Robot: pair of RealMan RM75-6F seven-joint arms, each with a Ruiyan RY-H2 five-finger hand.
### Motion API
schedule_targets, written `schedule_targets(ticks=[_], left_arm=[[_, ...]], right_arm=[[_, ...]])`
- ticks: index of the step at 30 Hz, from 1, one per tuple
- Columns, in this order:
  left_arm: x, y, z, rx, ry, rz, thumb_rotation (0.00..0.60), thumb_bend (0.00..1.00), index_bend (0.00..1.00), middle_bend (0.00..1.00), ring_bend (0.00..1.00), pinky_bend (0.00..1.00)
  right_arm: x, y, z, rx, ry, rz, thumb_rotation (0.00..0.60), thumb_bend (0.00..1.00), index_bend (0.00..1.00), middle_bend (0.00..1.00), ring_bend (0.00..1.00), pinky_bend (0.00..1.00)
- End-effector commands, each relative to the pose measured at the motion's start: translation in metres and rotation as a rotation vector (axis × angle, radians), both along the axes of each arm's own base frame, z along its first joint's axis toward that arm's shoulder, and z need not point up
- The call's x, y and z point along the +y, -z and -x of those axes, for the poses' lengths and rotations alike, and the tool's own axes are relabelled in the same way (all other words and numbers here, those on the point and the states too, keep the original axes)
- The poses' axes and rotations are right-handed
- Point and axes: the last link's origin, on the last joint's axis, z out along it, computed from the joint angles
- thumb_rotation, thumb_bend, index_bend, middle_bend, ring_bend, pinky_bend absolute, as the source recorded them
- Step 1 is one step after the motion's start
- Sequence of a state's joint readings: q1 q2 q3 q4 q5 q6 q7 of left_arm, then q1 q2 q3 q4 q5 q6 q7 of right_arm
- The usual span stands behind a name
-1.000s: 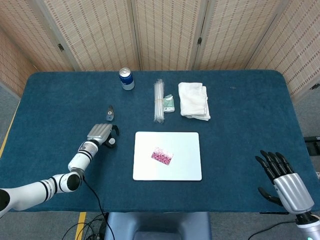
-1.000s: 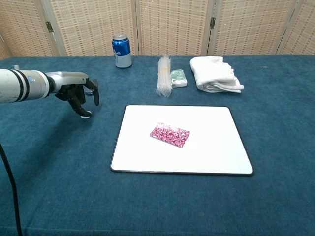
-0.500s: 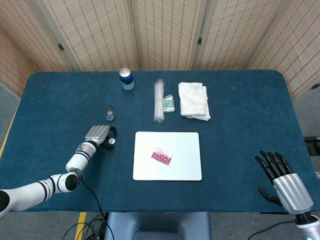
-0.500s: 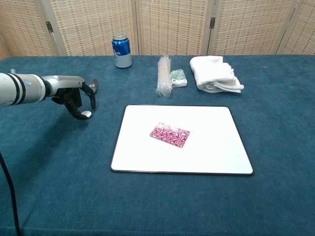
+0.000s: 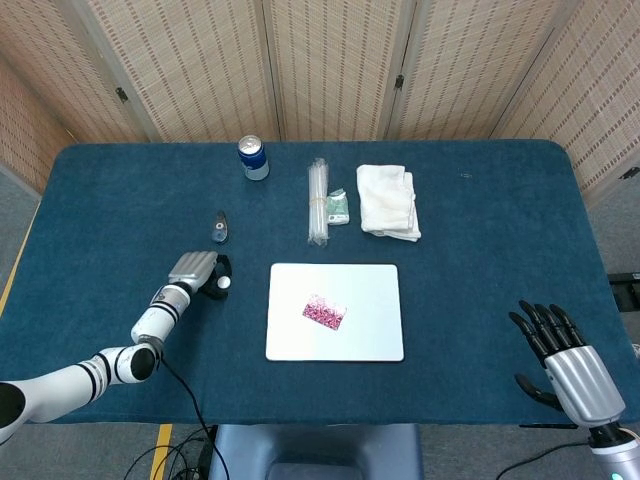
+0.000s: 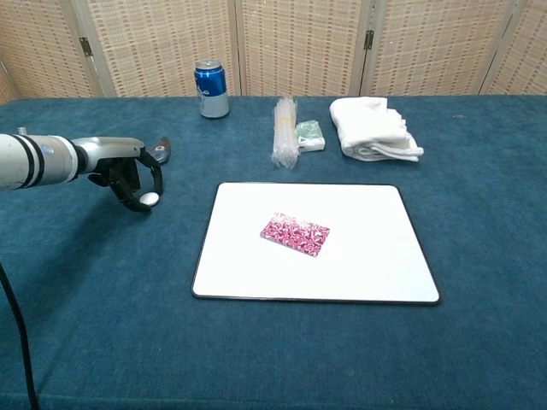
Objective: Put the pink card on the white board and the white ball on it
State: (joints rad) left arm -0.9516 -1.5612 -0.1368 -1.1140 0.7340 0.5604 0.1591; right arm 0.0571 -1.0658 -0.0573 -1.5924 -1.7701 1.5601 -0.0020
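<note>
While the glossy pink patterned card (image 6: 295, 234) already lies flat near the middle of the smooth white rectangular board (image 6: 359, 265), your left hand (image 6: 128, 171) is curled over the small white ball (image 6: 149, 199) on the blue felt-like tablecloth (image 6: 479, 213), well to the left of the board. From the chest view the fingers arch around the ball with their tips close to it, so you appear to have it caged or lightly pinched, though I cannot tell for sure whether it has left the cloth. That low, hooked posture suits a small round thing that would roll off a flat palm. Your right hand (image 5: 570, 365) waits at the near right corner, fingers spread and holding nothing, clear of the board. The card half looks done; the ball remains.
</note>
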Motion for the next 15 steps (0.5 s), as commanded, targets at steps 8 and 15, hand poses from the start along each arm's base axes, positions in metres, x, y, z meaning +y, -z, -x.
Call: schedule_targets(ticks=[8, 15], left_arm=[[0.0026, -0.0001, 0.0045, -0.012, -0.014, 0.004, 0.600, 0.33, 0.54, 1.00, 1.00, 1.00], [0.0044, -0.0025, 0.0060, -0.018, -0.014, -0.002, 0.600, 0.33, 0.58, 1.00, 1.00, 1.00]], right_arm=[[-0.0029, 0.0028, 0.0001, 0.007, 0.008, -0.003, 0.600, 0.17, 0.00, 0.00, 0.00, 0.00], [-0.0037, 0.0029, 0.0001, 0.010, 0.008, -0.001, 0.600, 0.17, 0.00, 0.00, 0.00, 0.00]])
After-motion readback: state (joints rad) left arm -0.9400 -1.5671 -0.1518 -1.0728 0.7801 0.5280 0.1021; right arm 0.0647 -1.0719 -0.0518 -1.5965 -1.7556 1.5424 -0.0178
